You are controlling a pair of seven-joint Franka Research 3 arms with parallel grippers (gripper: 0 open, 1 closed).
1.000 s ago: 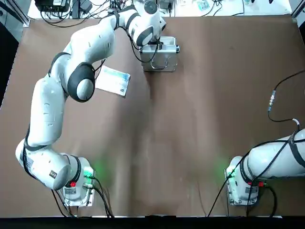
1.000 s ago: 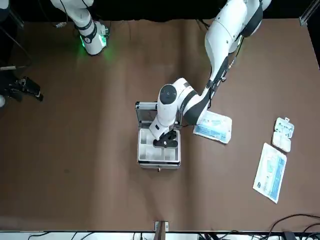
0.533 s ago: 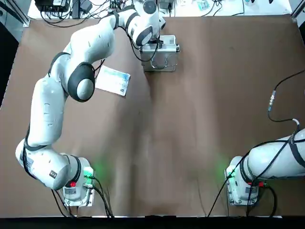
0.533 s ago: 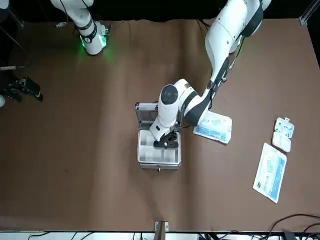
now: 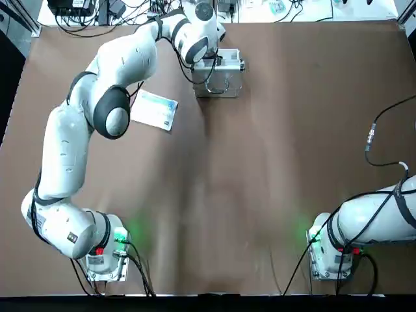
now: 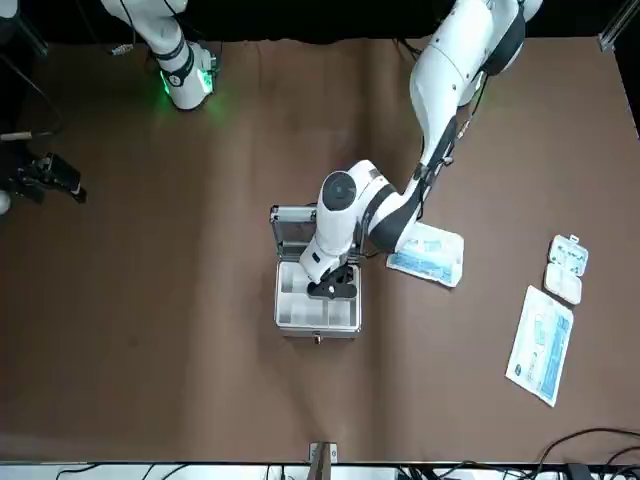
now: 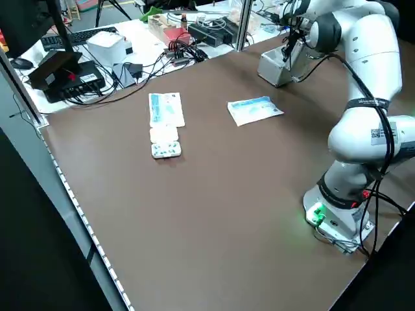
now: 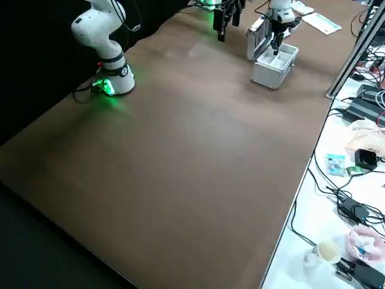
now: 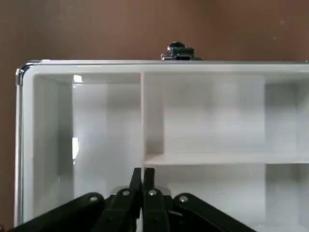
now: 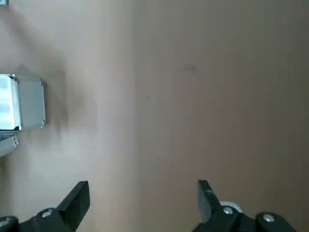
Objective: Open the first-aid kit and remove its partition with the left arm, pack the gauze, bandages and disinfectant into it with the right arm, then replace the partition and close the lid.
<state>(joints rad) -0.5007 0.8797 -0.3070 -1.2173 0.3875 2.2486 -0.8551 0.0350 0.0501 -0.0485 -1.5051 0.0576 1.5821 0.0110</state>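
The silver first-aid kit stands open at the far side of the table, its lid upright with the handle facing the robot. The pale partition lies inside the case. My left gripper reaches down into it. In the left wrist view its fingers are pinched together on a thin divider wall of the partition. My right gripper hangs open and empty above bare table, away from the kit. The disinfectant is the small white pack farther out on the robot's left.
A flat white-and-blue packet lies right beside the case. Another flat white-and-blue packet and a small white blister pack lie farther out on the robot's left. Cables and electronics crowd the bench past the far edge.
The left wrist has shifted very slightly over the case. The kit, the partition and the right arm look unchanged.
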